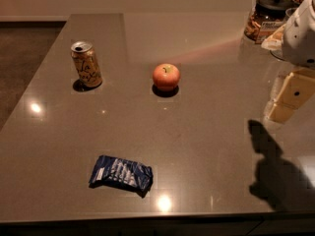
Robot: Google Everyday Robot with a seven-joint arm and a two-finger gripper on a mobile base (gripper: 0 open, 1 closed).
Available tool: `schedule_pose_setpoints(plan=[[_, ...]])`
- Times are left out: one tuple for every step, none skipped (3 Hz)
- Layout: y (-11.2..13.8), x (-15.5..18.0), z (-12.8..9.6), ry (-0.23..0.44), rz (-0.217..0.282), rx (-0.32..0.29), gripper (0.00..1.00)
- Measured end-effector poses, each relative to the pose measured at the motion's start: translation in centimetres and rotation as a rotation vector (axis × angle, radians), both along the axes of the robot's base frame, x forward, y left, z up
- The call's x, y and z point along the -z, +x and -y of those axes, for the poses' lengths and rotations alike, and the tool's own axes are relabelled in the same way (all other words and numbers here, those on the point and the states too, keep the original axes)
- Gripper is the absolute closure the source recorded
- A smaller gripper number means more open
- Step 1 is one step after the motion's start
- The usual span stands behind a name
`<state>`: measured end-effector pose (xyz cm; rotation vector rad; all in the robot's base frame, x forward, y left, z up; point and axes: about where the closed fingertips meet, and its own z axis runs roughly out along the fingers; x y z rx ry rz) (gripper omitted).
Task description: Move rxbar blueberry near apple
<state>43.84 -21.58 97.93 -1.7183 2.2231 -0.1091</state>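
The rxbar blueberry [121,174] is a flat dark-blue crinkly wrapper with white lettering, lying on the grey counter [206,146] near its front edge, left of centre. The apple [166,76] is round and red-orange with a short stem, standing farther back near the middle of the counter. My gripper [289,100] hangs at the right edge of the view, above the counter, well to the right of both the apple and the bar. It holds nothing that I can see. Its shadow falls on the counter at the lower right.
A gold drink can [86,64] stands upright at the back left of the counter. A dark-lidded jar [268,17] of snacks and other containers stand at the back right corner. The counter's front edge runs along the bottom of the view; carpeted floor lies at the far left.
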Motion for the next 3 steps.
schedule_pose_setpoints(plan=[[0.0,0.0,0.0,0.0,0.0,0.0,0.0],[0.5,0.1,-1.1,0.009,-0.006,-0.021,0.0],[0.7,0.8,-3.8,0.04,-0.024,-0.075,0.0]])
